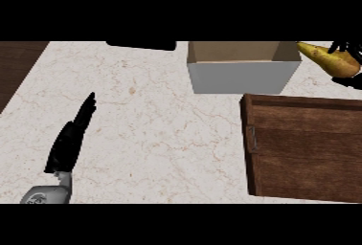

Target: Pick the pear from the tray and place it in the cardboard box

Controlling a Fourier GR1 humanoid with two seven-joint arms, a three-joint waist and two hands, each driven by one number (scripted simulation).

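Pale cream marble-patterned countertop (141,129) with faint tan veining fills most of the view. Dark brown wood surface (16,67) borders it at upper left. Flat black object (141,45) at top edge, partly cut off. Light even.

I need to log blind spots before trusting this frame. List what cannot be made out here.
- Right hand, head view: mostly cut off by the right edge; only fingers round the pear show.
- Cardboard box: its floor is hidden by its own front wall.
- Dark object at the top edge: cut off, cannot be identified.
- Tray: right part cut off by the edge.
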